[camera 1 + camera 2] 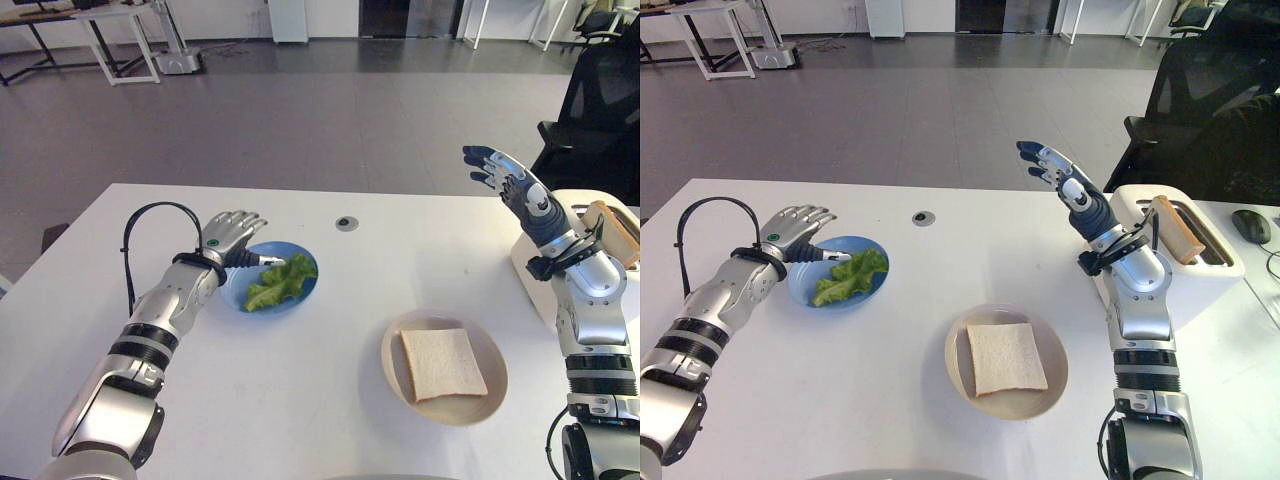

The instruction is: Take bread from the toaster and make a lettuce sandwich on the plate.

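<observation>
One bread slice lies flat on the plate, so the lettuce in the bowl at its 10 o'clock comes next: my left hand sits at that rim, fingers loose and empty, while my right hand hangs open-fingered beside the toaster at 2 o'clock, its second slice upright.

No text, label or number is legible on anything.

left hand flat at blue bowl of lettuce; right hand spread, raised beside toaster holding bread; slice on plate.
</observation>
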You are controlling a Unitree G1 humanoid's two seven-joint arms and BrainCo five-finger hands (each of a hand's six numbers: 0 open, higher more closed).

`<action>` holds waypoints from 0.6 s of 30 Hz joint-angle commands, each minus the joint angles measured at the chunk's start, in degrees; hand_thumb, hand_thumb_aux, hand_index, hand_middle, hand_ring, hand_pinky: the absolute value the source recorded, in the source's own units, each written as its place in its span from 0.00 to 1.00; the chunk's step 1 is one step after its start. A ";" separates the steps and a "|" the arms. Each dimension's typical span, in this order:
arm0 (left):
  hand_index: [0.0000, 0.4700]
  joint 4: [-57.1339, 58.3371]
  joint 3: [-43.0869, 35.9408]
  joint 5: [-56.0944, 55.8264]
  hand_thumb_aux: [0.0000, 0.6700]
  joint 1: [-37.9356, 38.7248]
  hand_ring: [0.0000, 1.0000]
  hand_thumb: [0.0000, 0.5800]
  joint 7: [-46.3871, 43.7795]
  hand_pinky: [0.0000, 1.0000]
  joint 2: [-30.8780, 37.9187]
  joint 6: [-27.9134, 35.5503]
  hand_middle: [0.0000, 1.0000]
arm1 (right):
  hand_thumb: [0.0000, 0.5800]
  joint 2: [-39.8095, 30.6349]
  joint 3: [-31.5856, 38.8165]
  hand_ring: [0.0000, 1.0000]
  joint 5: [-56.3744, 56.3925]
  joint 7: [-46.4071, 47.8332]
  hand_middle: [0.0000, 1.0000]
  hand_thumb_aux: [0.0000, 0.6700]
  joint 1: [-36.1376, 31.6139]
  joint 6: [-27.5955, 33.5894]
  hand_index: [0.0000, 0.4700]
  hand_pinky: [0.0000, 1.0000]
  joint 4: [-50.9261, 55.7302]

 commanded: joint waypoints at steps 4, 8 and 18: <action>0.00 -7.15 -0.31 -0.34 0.00 3.61 0.00 0.00 -7.71 0.00 2.71 2.23 0.00 | 0.00 -0.50 -0.67 0.00 -0.06 -0.27 0.00 0.00 -0.28 0.56 0.00 0.00 -0.31; 0.00 -8.68 -0.56 0.13 0.00 4.63 0.00 0.00 -10.80 0.00 3.19 3.36 0.00 | 0.00 -0.65 -0.89 0.00 0.14 -0.09 0.00 0.00 0.03 0.55 0.00 0.00 -0.40; 0.00 -5.33 -3.28 -0.17 0.00 4.20 0.00 0.00 -13.22 0.00 1.84 1.74 0.00 | 0.00 -0.75 -1.22 0.00 0.49 0.25 0.00 0.00 1.06 0.88 0.00 0.00 -1.82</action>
